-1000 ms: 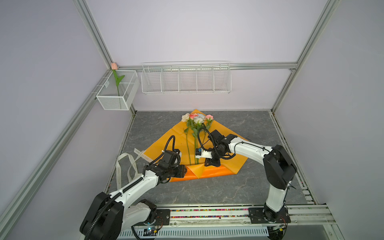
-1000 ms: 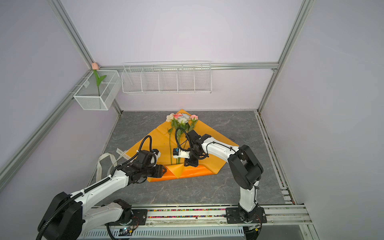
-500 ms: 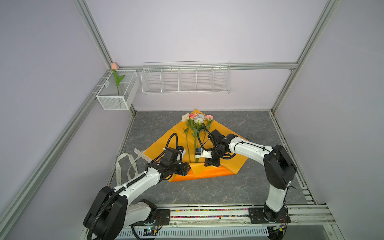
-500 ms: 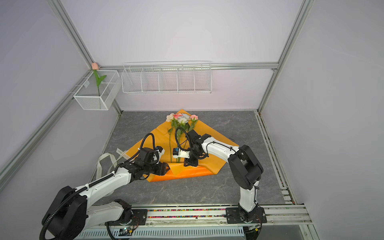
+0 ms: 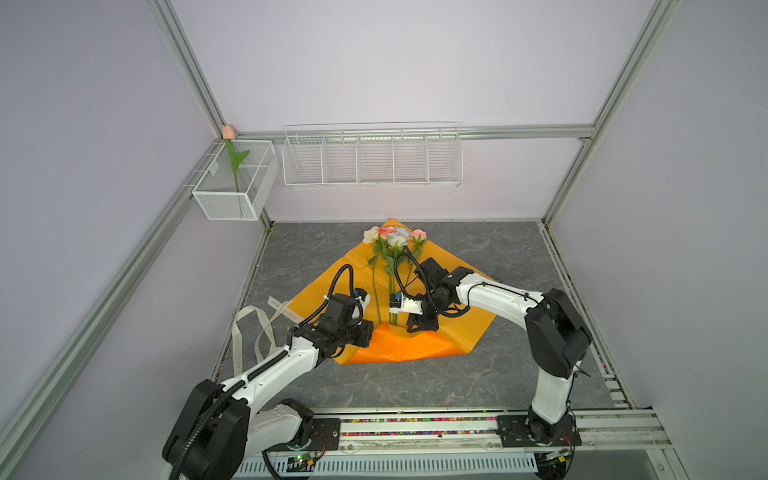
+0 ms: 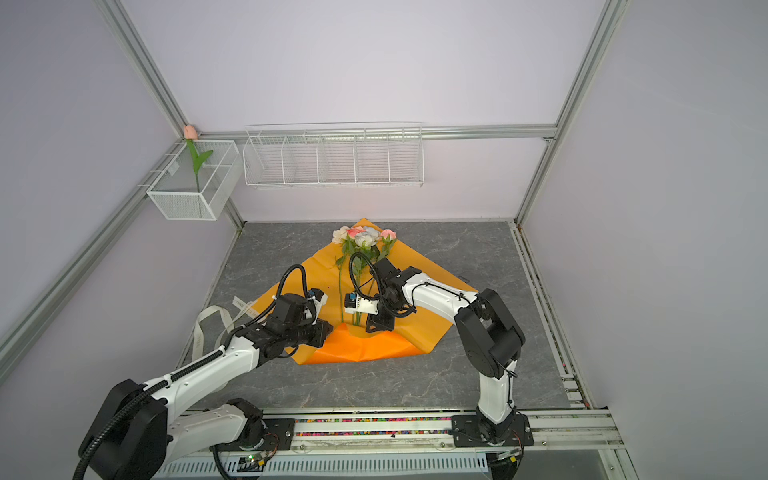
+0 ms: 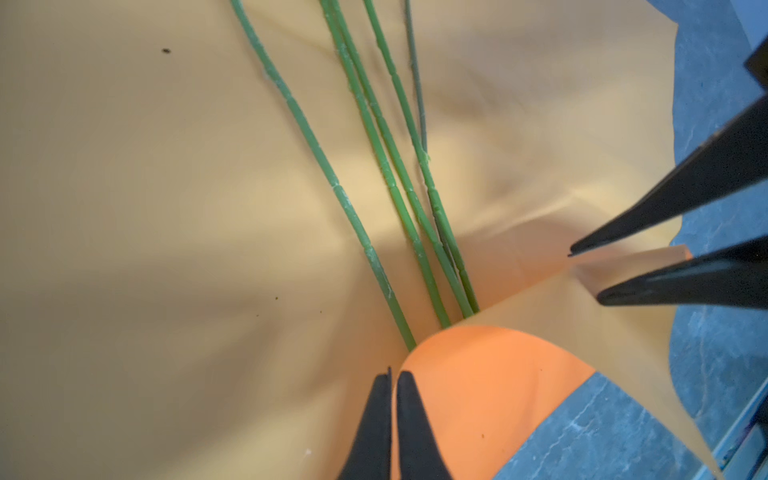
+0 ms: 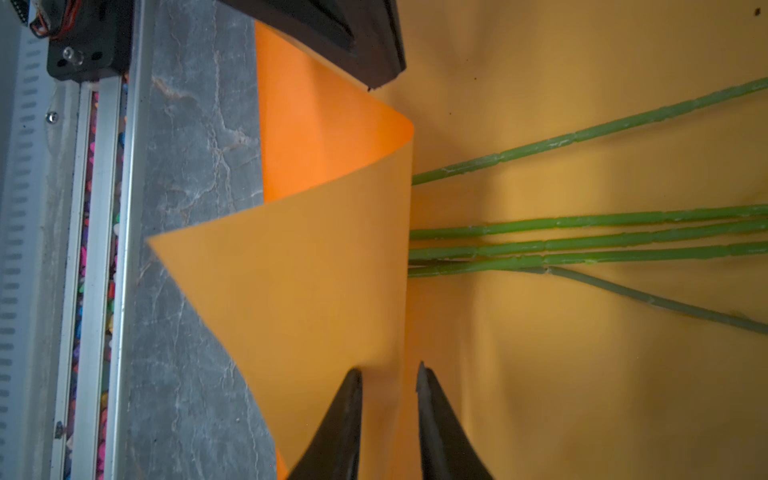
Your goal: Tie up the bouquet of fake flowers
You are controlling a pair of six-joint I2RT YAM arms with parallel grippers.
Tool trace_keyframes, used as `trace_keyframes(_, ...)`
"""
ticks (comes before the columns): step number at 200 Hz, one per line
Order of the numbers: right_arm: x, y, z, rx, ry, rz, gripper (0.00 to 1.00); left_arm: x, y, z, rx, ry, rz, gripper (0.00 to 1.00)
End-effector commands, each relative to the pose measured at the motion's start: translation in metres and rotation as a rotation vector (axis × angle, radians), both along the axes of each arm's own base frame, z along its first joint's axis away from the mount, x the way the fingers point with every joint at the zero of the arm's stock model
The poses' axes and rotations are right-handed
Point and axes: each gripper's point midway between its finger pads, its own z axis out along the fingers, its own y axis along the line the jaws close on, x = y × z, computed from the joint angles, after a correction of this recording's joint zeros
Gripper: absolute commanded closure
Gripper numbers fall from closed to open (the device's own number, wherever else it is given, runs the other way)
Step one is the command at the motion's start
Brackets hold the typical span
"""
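Lying on its side across the orange wrapping paper [image 5: 453, 336], the bouquet of fake flowers [image 5: 392, 243] points its blooms toward the back wall and its green stems toward the robot's base. Both top views show it this way. The paper is spread on the grey table [image 5: 415, 386]. Its near corner curls up and over the stem ends, so the brighter orange underside faces up. In the left wrist view the stems [image 7: 395, 195] disappear beneath that curl.

The left gripper [image 7: 395, 376] sits at one end of the curl. Its two black fingers are pressed together with only a sliver of paper between them (a pinch on the sheet's edge alone). The right gripper [image 8: 388, 368] is at the other end of the curl. Its fingers stand apart, one on each side of the upright paper edge, without clamping it. In a top view the left gripper [image 5: 372, 328] is just left of the stem ends and the right gripper [image 5: 417, 328] just right of them.

A cream ribbon [image 5: 282, 309] lies on the table and reaches the paper's left corner. A wire basket [image 5: 224, 208] on the side wall holds a single pink tulip [image 5: 227, 132], and a long wire rack [image 5: 372, 166] hangs on the back wall
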Motion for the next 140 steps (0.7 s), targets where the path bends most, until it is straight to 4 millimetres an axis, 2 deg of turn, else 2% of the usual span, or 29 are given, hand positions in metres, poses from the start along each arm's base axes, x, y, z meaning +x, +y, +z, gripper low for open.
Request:
trace_keyframes(1,0.008,0.002,0.014,0.052,-0.033,-0.054,0.72,0.004,-0.002,0.009,-0.011,-0.023,-0.001,1.00)
trace_keyframes(30,0.005,0.005,0.014,0.071,0.000,-0.065,0.72,0.001,-0.008,0.006,-0.032,0.012,-0.017,1.00)
trace_keyframes(46,0.001,0.007,0.010,0.073,0.030,-0.062,0.73,-0.002,-0.020,0.009,-0.082,0.026,-0.073,1.00)
trace_keyframes(55,-0.001,0.007,0.008,0.075,0.041,-0.064,0.74,-0.003,-0.025,0.010,-0.097,0.035,-0.093,0.88)
trace_keyframes(68,-0.002,0.006,0.005,0.075,0.048,-0.065,0.75,0.000,-0.023,0.009,-0.080,0.049,-0.068,0.84)
trace_keyframes(75,-0.002,0.006,0.003,0.072,0.051,-0.072,0.75,0.005,-0.018,0.007,-0.063,0.054,-0.017,0.76)
trace_keyframes(85,-0.003,0.005,0.000,0.068,0.057,-0.075,0.75,0.008,-0.017,0.009,-0.070,0.053,0.006,0.75)
trace_keyframes(101,-0.003,0.004,-0.006,0.055,0.064,-0.077,0.76,0.001,-0.031,0.016,-0.139,0.048,-0.073,0.65)
trace_keyframes(111,-0.003,0.004,-0.008,0.051,0.063,-0.082,0.76,-0.004,-0.039,0.018,-0.180,0.049,-0.127,0.63)
trace_keyframes(140,-0.003,0.004,-0.008,0.056,0.068,-0.082,0.76,-0.010,-0.041,0.009,-0.148,0.071,-0.189,0.48)
